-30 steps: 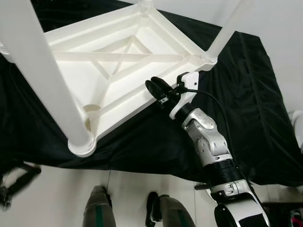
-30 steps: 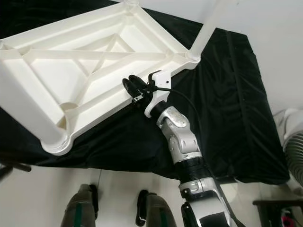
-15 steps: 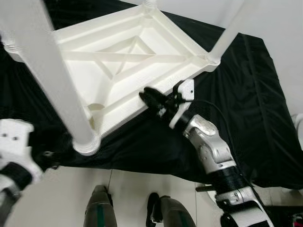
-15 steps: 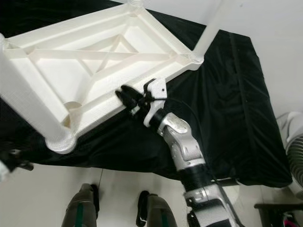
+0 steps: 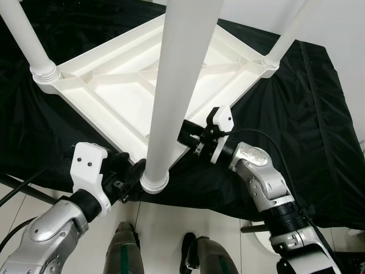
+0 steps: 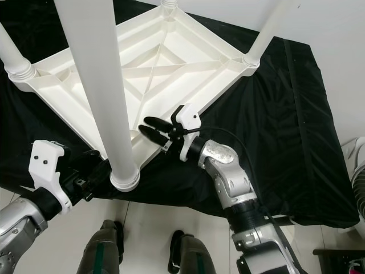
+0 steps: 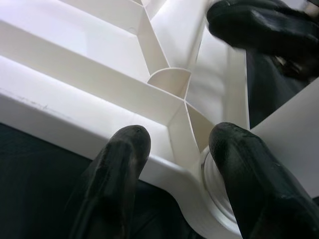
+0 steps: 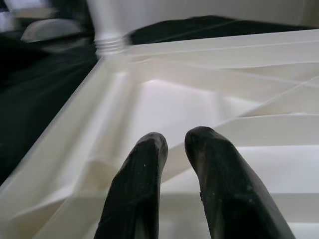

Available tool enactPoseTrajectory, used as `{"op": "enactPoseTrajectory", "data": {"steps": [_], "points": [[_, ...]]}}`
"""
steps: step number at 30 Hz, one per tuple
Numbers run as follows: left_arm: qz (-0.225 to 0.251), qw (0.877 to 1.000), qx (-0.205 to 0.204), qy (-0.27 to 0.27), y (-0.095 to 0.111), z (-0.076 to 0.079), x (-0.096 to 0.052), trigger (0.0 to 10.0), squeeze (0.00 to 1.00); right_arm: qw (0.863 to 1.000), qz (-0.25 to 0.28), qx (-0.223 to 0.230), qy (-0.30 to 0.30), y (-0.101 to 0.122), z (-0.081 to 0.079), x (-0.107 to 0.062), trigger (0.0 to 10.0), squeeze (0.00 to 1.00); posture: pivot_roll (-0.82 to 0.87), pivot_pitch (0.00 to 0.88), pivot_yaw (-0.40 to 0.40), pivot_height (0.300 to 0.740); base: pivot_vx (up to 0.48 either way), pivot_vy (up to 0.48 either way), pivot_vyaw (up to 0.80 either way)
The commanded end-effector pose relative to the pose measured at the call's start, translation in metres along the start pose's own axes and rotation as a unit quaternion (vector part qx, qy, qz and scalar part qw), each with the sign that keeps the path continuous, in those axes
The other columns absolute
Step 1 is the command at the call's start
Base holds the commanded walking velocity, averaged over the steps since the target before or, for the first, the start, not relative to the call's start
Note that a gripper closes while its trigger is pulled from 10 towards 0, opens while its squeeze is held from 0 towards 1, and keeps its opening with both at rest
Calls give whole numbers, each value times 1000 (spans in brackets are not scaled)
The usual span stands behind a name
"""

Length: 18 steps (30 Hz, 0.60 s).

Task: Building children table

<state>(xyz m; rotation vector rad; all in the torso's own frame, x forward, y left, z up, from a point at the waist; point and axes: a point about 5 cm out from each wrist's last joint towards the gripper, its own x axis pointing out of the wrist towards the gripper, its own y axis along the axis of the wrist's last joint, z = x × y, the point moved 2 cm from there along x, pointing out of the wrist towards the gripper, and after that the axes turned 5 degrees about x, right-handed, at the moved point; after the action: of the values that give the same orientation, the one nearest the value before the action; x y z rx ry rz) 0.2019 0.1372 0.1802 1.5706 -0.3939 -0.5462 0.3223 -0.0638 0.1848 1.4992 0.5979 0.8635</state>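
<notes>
Left gripper (image 7: 174, 149), fingers apart, straddles the table (image 5: 114, 80) rim beside the near leg (image 5: 177, 85); it should close squarely there.

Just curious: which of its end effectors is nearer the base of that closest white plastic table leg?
Left. The left end effector straddles the table corner beside the closest white plastic table leg; the right end effector is moving farther along, above the rim.

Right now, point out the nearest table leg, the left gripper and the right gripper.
nearest table leg (image 5: 181, 85), left eye view, middle of the white shaft.
left gripper (image 7: 179, 149), left wrist view, midway between its fingertips at the tabletop corner.
right gripper (image 6: 147, 127), right eye view, midway between its fingertips over the rim.
</notes>
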Motion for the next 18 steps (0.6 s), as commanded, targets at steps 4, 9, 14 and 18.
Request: {"op": "enactPoseTrajectory", "data": {"steps": [4,9,14,18], "points": [[-16,999,8,-28,-7,8,6,10000,0,987,-10,-11,-160,-8,33,0,10000,0,214,190,-78,740,0,0,0],[-14,999,18,-29,-5,1,7,10000,0,977,-7,-10,-213,-7,43,-2,10000,0,206,191,-75,740,0,0,0],[7,999,34,-21,3,-12,20,10000,0,956,-3,-13,-292,-6,59,-7,10000,0,192,190,-69,740,0,0,0],[52,997,14,-58,15,5,49,10000,0,922,-8,-32,-386,-1,81,-21,10000,0,111,162,-25,740,0,0,0]]}}
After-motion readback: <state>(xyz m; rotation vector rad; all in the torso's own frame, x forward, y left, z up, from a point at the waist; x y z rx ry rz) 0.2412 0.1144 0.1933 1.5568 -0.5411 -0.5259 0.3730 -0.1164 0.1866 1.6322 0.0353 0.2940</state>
